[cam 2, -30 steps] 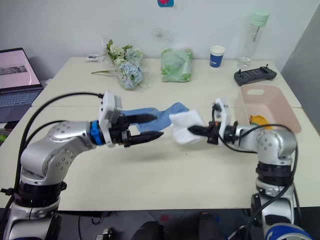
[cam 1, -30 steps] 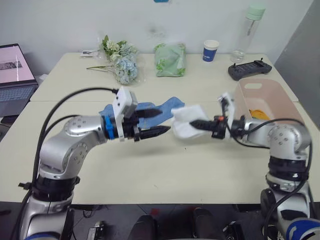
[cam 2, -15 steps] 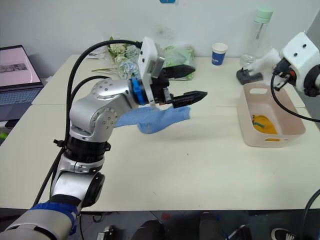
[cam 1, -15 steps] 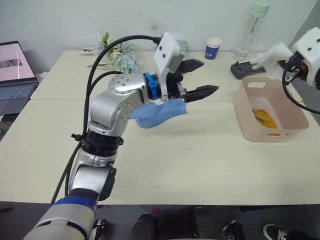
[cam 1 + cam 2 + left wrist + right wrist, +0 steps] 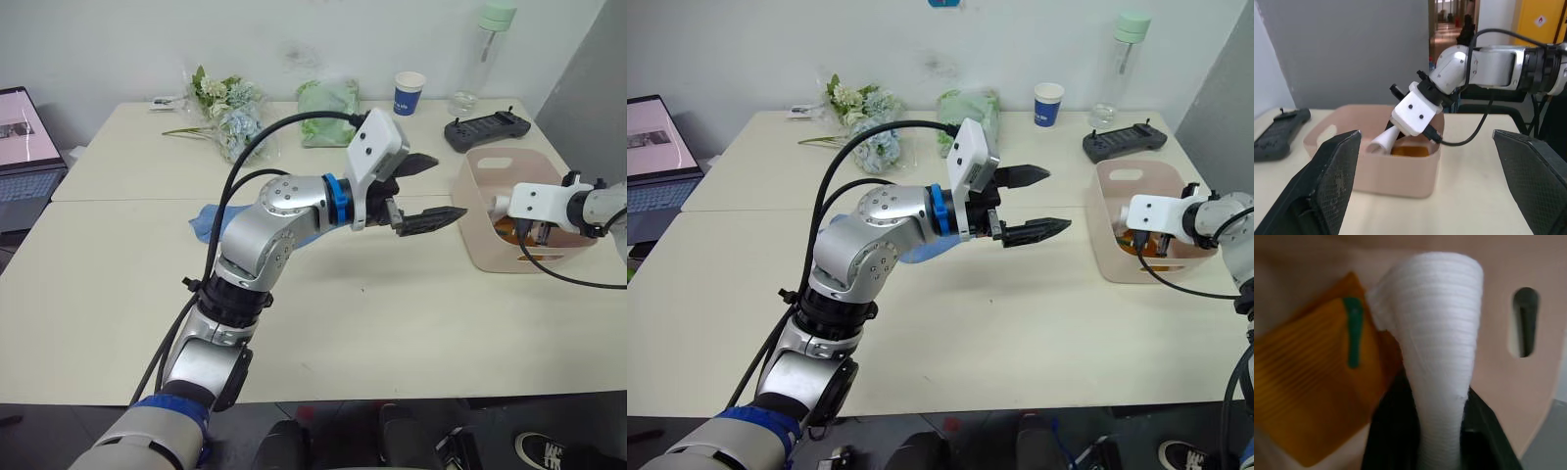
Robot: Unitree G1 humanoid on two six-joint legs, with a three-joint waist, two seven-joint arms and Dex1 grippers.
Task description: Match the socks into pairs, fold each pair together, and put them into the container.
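Note:
The pale pink container stands at the table's right side. My right gripper reaches down into it, shut on the folded white socks. Below them a mustard-yellow sock with a green mark lies on the container's floor. My left gripper hangs open and holds nothing, above the table just left of the container. Light blue socks lie on the table at the left, partly hidden behind my left arm. In the left wrist view the white socks poke out below the right wrist's white housing.
Along the far edge stand a flower bunch, a green bundle in plastic, a paper cup, a clear bottle and a black controller. A laptop sits at the far left.
My right gripper has come down from above the container into it, still holding the white socks. My left arm has swung right toward the container, staying open.

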